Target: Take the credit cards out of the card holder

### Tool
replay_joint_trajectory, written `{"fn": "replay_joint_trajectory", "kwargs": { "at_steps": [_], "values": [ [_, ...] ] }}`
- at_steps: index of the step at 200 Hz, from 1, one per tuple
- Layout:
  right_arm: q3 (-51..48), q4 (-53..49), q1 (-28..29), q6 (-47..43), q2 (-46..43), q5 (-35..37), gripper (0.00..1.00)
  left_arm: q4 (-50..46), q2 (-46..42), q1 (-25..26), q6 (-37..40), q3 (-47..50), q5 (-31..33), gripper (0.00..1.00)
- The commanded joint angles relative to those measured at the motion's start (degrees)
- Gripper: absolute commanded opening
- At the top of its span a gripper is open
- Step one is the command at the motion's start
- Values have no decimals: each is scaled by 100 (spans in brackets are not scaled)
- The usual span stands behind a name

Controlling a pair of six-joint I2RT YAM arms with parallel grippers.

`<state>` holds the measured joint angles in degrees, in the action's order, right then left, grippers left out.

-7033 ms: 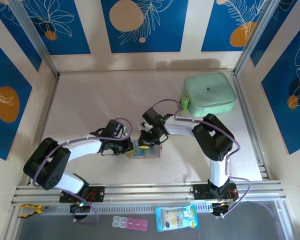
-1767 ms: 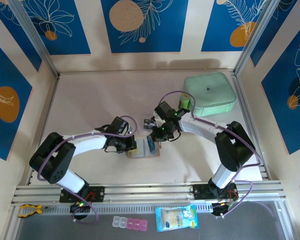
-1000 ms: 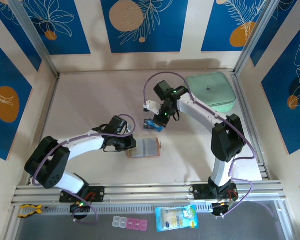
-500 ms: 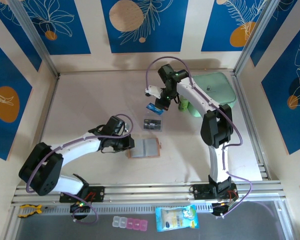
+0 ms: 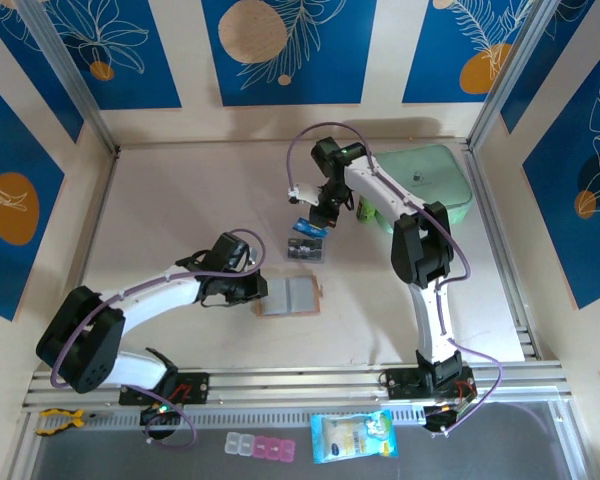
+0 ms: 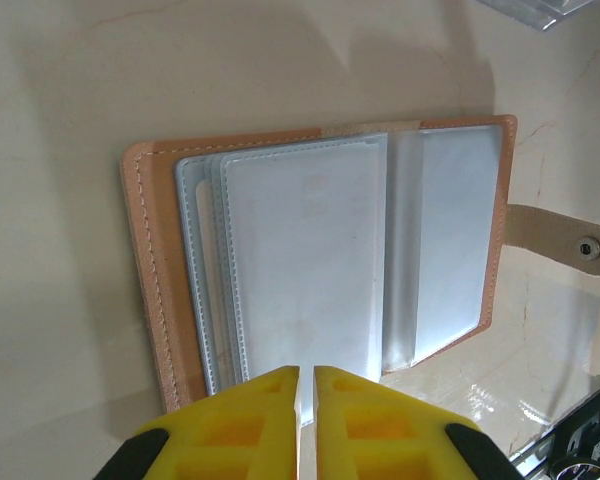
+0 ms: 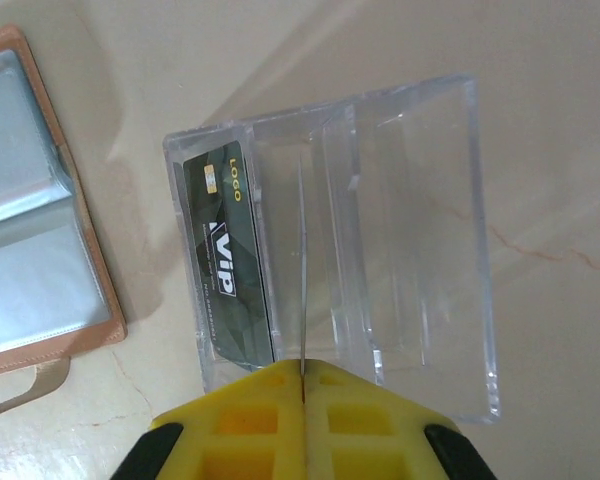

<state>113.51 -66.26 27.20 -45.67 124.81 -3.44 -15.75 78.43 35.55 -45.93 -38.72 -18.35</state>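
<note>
My left hand (image 6: 305, 385) hovers over the near edge of the card holder (image 6: 160, 280), which lies open on the counter (image 5: 180, 220). At its 12 o'clock, a clear stand (image 7: 420, 250) carries one dark credit card (image 7: 230, 270). My right hand (image 7: 303, 372) pinches a blue credit card (image 5: 305, 226) edge-on. It is lower than half a second ago, just above the stand's slots.

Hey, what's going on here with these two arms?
The left gripper hovers over the edge of the open card holder, at its grey pockets. The right gripper pinches one credit card edge-on over a clear slotted stand. A dark VIP card sits in one of the stand's slots.
</note>
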Motion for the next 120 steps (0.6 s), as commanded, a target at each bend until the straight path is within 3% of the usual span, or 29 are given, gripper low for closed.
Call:
{"fn": "replay_joint_trajectory", "kwargs": {
  "at_steps": [1,18,33,120],
  "values": [
    [41,-120,38,-85,148,-179,7,-148,-57,21,105,42,77,13],
    [22,27,40,8,142,-17,17,-148,-68,11,95,49,77,13],
    [30,183,28,121,99,153,21,-143,-62,10,94,49,77,13],
    [-300,1167,-17,985,-284,446,20,-70,-47,12,78,67,51,13]
  ]
}}
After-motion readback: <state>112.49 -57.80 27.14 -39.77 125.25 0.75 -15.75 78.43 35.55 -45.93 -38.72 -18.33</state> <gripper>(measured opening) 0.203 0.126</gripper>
